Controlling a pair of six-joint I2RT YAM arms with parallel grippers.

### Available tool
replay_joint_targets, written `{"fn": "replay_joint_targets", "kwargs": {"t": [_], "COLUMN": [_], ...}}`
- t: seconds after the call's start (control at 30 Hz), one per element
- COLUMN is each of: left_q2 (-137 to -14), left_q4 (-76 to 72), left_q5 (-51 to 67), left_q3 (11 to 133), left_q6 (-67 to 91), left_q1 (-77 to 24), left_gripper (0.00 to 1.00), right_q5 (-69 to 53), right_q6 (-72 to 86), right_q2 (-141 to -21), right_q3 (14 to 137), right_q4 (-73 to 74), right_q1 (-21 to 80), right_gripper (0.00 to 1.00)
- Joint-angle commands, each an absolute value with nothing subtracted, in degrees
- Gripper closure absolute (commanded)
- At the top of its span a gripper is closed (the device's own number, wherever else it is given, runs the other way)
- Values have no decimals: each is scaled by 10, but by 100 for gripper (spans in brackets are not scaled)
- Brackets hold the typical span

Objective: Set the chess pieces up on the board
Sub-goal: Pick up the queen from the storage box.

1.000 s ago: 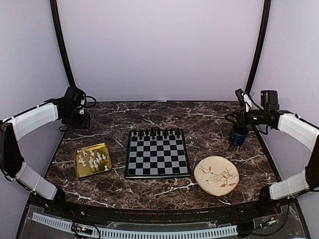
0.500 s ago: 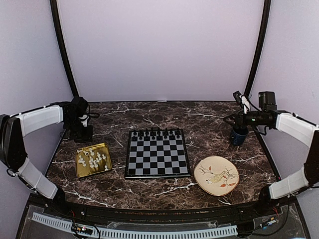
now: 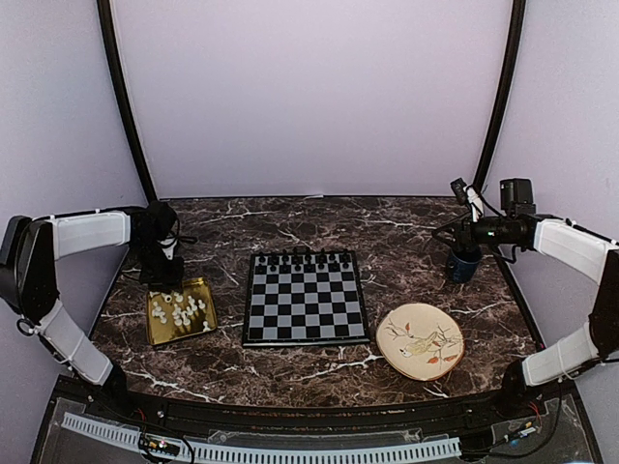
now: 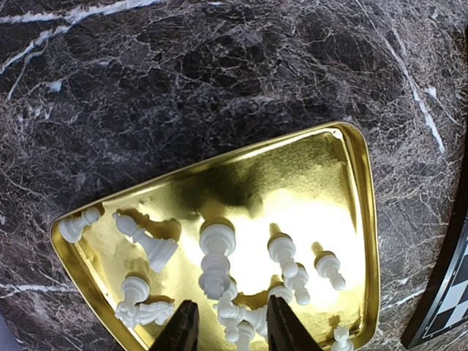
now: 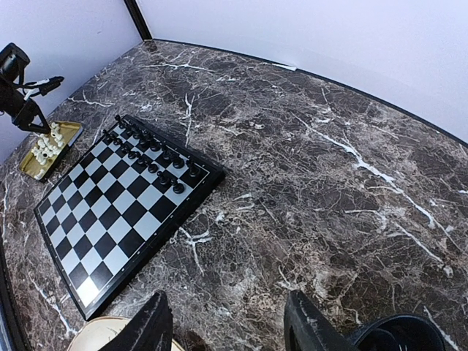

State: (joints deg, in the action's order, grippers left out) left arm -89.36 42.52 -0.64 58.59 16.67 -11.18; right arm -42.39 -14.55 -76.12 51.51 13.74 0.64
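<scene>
Right now your left gripper (image 4: 230, 333) hangs over the gold tray (image 4: 322, 175), its jaws narrowly parted above a cluster of the chess pieces (image 4: 217, 256); none looks gripped. The white pieces lie tumbled in that tray, just left of the board (image 3: 306, 298), which carries black chessmen (image 3: 300, 259) along its far edge. Your right gripper (image 5: 230, 325) is well apart on the far right, jaws wide and empty, above the surface (image 5: 292, 168) beside a blue cup (image 5: 391, 336). A painted plate (image 3: 420, 340) sits near the board's near right corner.
</scene>
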Motion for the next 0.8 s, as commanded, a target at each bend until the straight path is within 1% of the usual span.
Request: {"fn": "replay_joint_targets", "kwargs": {"t": [0.0,0.2,0.27,0.3,0.37,0.53,0.67,0.77], "left_q2": [-900,-914,-918,-919,-919,-924,-931,-930], "left_q4": [417,414,410,407,400,390,390,394], "left_q5": [-12,-38,-45,-48,-53,-53,-49,-47], "left_q3": [582,588,588,588,587,586,586,588], "left_q6": [166,164,162,161,159,155,153,152], "left_q1": [-110,-111,-111,-111,-111,-111,-111,-111], "left_gripper": [68,69,68,66,66,71,79,83], "right_q5": [-428,-427,-426,-426,-425,-422,-421,-420], "right_q6": [-152,-153,-154,-154,-154,-155,-154,-155], "right_q2": [-759,-762,-763,-764,-765,-767,-769,-770], "right_q3": [515,514,512,513,513,512,512,512], "right_q4": [129,129,128,128,128,127,127,126], "right_q1": [4,4,4,4,4,4,4,4], "right_gripper": [47,47,47,47,47,47,47,46]}}
